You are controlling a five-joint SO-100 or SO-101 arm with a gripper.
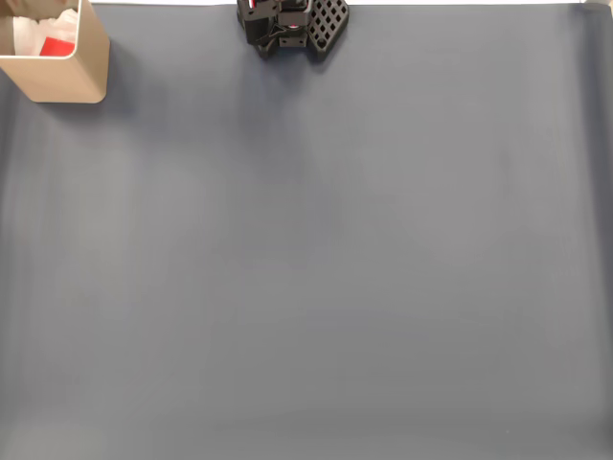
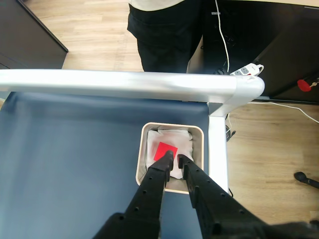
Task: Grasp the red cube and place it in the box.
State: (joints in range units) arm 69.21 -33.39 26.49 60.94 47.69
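The red cube (image 2: pixel 163 150) lies on white padding inside the tan box (image 2: pixel 198 134), which stands at the corner of the blue table. In the fixed view the box (image 1: pixel 67 77) is at the top left, with the cube (image 1: pixel 58 46) showing red inside it. In the wrist view my gripper (image 2: pixel 175 157) points at the box from the near side, its black fingertips overlapping the cube's near edge. The jaws stand a narrow slit apart with nothing between them. Whether a fingertip touches the cube cannot be made out.
The arm (image 1: pixel 287 24) sits at the top middle of the blue mat (image 1: pixel 306 249). A silver rail (image 2: pixel 124 82) edges the table behind the box. A person in dark trousers (image 2: pixel 167 30) stands beyond it, with cables and a power strip (image 2: pixel 245 70) on the wooden floor.
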